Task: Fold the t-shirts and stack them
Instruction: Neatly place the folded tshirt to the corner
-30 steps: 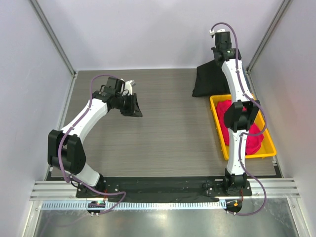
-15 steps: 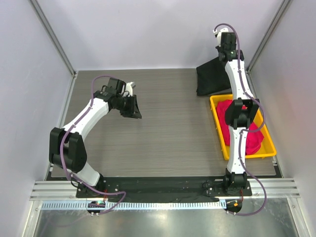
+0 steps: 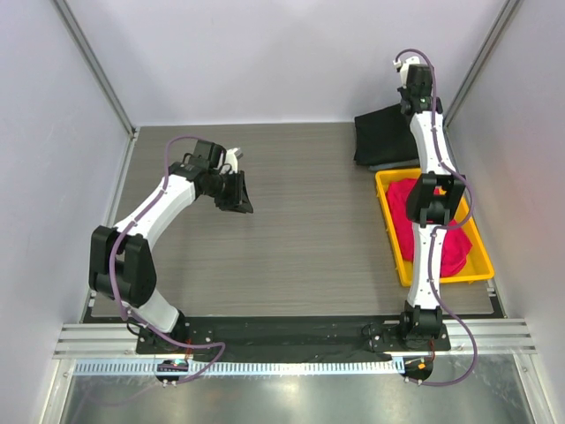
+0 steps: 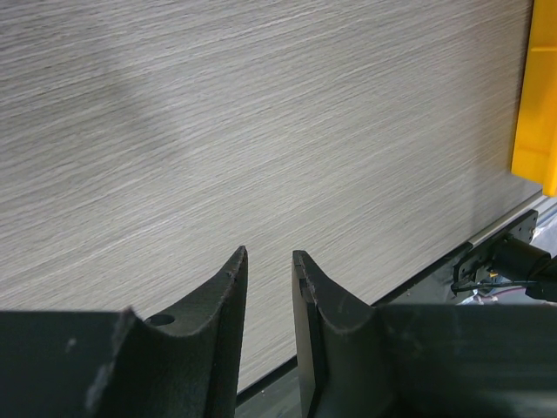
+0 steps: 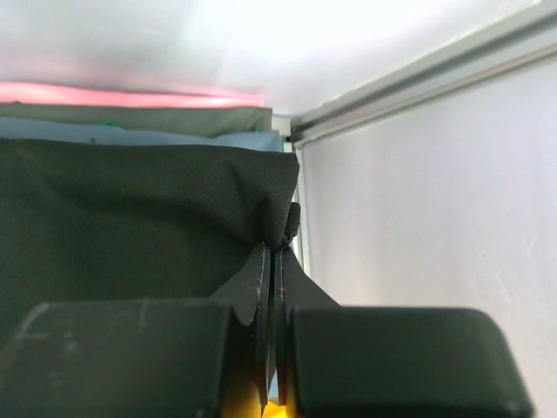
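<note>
My right gripper [image 3: 413, 93] is stretched out to the far right corner and is shut on the black t-shirt [image 3: 384, 137]. The shirt lies folded by the back wall. In the right wrist view the closed fingertips [image 5: 277, 248] pinch a fold of the black cloth [image 5: 130, 218]. A thin slate-blue strip [image 5: 139, 136] shows just beyond it. Magenta-red t-shirts [image 3: 452, 246] lie heaped in the yellow tray [image 3: 394, 243]. My left gripper [image 3: 237, 193] hovers over the left middle of the table, its jaws a little apart and empty [image 4: 270, 254].
The yellow tray stands along the right edge, its corner showing in the left wrist view [image 4: 535, 104]. Walls and metal frame posts close in the back and both sides. The right arm's elbow hangs over the tray. The wood-grain tabletop [image 3: 309, 212] lies between the arms.
My right gripper has carried the black t-shirt further right and back, towards the far right corner. The left arm has barely moved.
</note>
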`<act>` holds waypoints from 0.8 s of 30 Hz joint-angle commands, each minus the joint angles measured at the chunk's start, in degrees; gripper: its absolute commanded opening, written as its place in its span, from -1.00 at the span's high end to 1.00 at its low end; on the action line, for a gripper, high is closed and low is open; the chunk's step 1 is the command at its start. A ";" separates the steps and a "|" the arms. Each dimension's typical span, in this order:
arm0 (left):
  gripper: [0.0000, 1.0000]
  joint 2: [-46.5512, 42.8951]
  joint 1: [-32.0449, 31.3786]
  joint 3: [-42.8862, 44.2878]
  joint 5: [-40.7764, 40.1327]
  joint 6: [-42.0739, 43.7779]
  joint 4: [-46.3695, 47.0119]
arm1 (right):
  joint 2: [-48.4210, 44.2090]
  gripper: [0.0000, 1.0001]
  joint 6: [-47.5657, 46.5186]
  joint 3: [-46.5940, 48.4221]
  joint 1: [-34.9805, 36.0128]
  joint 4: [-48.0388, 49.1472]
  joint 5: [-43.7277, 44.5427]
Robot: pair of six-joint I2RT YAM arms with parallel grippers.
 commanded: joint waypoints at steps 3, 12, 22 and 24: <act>0.44 -0.73 -0.04 1.39 -0.36 1.13 0.00 | -4.77 0.98 -2.23 1.52 -0.40 6.12 0.68; 0.43 -0.29 -0.13 1.56 -1.15 1.40 -0.36 | -1.35 0.98 -4.07 3.45 -0.92 8.31 2.08; 0.42 0.24 -0.13 1.83 -0.19 1.22 -0.36 | -1.24 0.03 -3.21 1.61 -1.54 12.28 2.61; 0.42 -0.12 -0.13 1.74 0.51 1.05 -0.01 | -4.05 -0.10 -1.36 -0.14 -1.02 12.10 3.31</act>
